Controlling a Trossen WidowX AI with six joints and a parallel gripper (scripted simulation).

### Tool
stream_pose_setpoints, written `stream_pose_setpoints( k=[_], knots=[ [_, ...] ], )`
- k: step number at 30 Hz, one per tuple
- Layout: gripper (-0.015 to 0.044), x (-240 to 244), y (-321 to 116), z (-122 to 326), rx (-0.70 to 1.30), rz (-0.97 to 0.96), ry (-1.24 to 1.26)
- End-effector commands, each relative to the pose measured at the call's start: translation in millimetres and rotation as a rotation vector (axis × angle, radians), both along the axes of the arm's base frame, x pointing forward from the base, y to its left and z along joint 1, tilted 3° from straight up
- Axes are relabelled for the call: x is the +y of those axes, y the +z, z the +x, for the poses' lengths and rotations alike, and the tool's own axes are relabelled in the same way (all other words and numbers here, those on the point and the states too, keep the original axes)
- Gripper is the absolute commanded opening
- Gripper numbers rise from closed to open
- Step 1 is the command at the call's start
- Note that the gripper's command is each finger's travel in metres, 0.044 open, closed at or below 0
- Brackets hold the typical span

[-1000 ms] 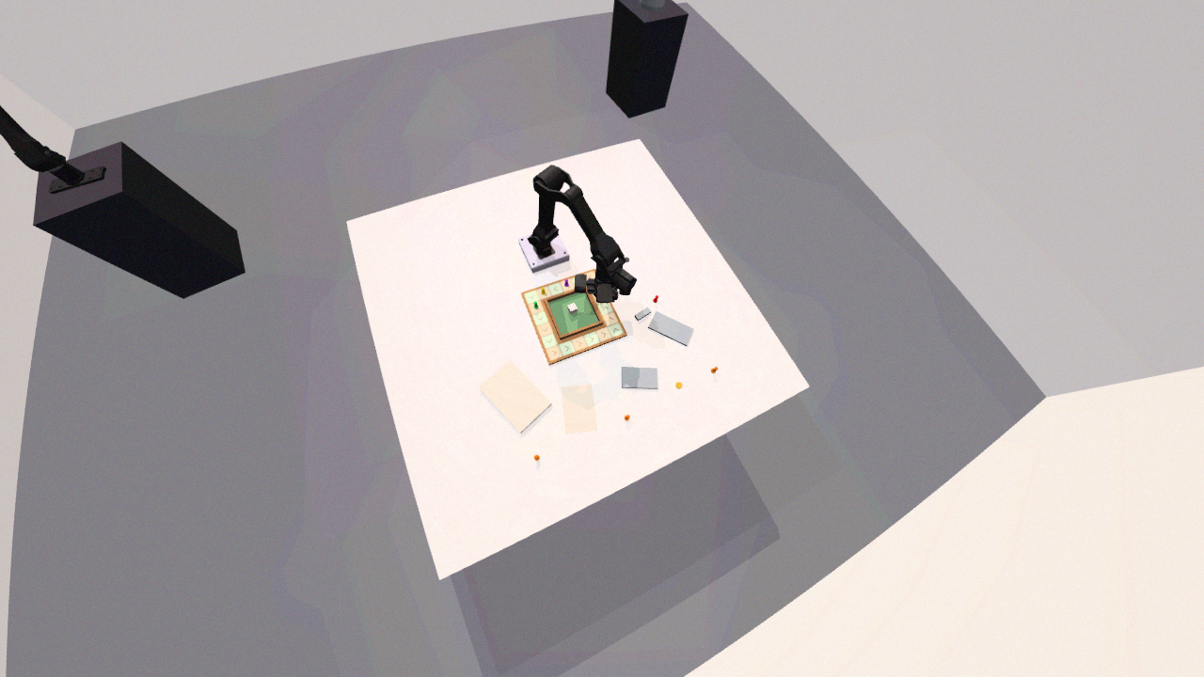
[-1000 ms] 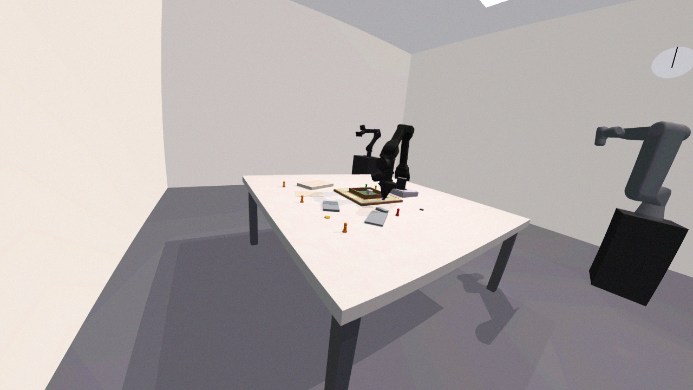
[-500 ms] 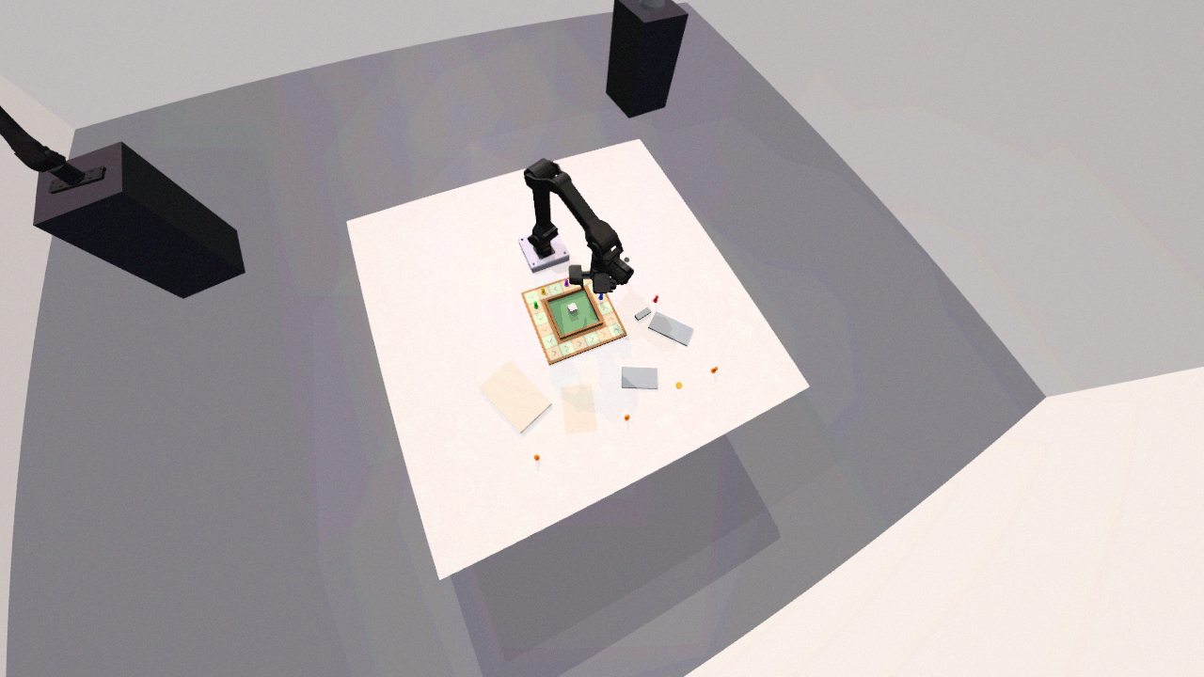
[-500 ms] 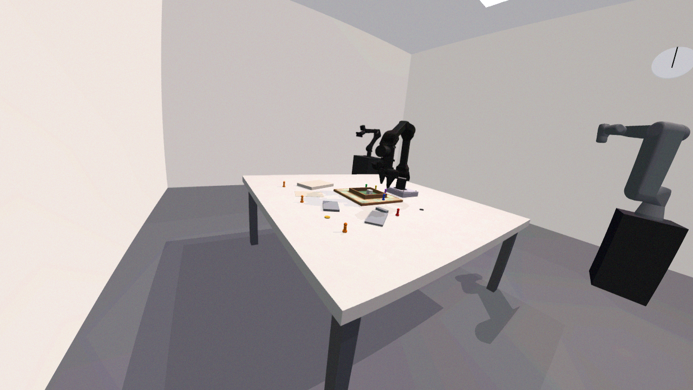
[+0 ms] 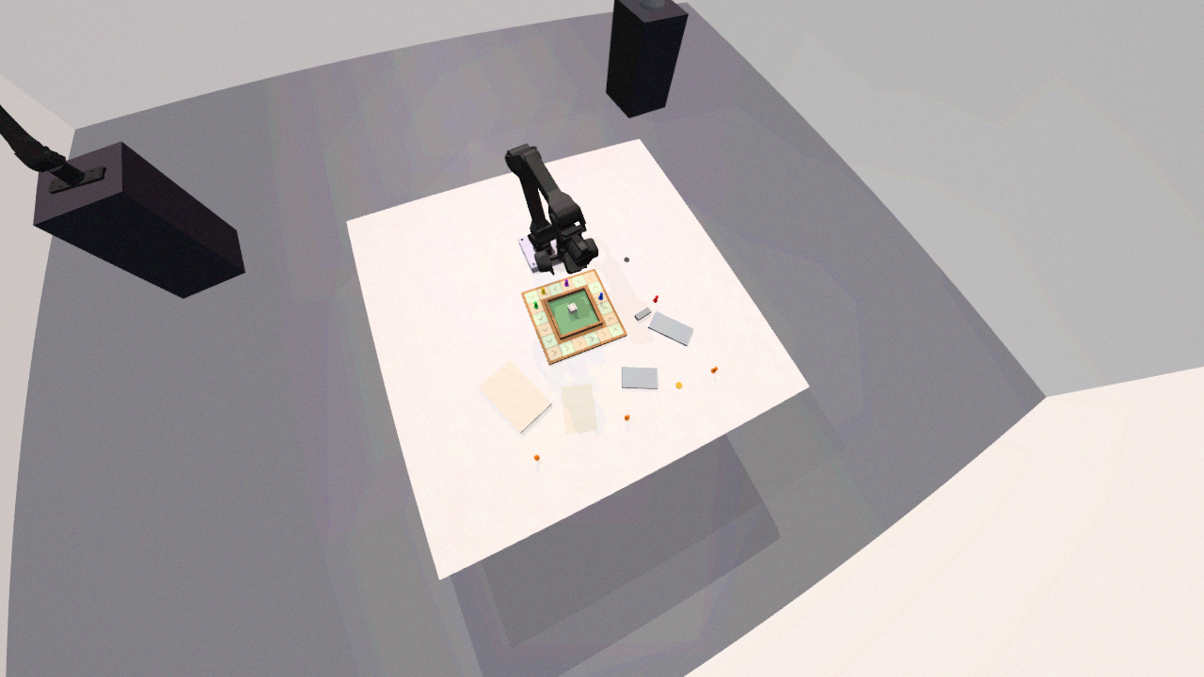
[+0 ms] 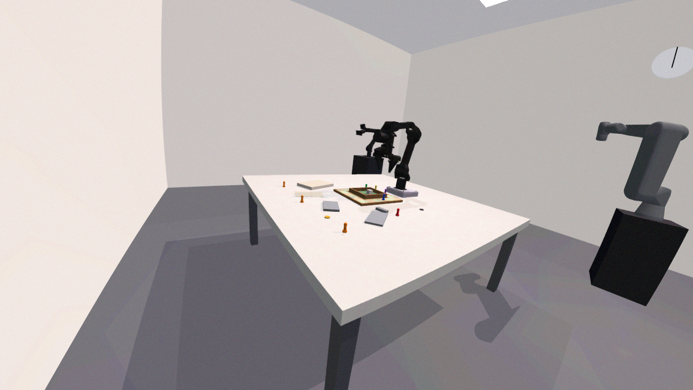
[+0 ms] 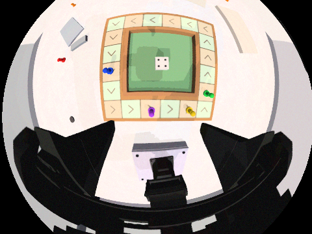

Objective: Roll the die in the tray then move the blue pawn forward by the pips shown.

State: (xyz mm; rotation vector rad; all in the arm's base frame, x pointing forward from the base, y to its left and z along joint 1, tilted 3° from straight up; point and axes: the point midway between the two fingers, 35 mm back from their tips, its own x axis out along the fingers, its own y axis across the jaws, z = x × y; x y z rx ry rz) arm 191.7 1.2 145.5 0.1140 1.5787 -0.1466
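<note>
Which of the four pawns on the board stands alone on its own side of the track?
The blue pawn. It is the only one on the left side in the wrist view; the purple pawn and yellow pawn share the near side, with the green pawn at right.

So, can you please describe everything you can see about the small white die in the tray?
The small white cube die rests flat near the middle of the green felt floor of the wooden-rimmed tray. Its top face shows four dark pips, one at each corner. Its edges run roughly parallel to the tray walls, and it stands apart from all four of them. Only the floor touches it; the open black pincer is well away and holds nothing.
</note>
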Motion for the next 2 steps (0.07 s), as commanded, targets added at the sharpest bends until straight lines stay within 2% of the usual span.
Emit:
stream_pose_setpoints(
  k=[1, 2],
  knots=[
    [0.0440, 1.2, -0.4, 0.9, 0.004, 0.004, -0.004],
    [0.0440, 1.2, -0.4, 0.9, 0.004, 0.004, -0.004]
  ],
)
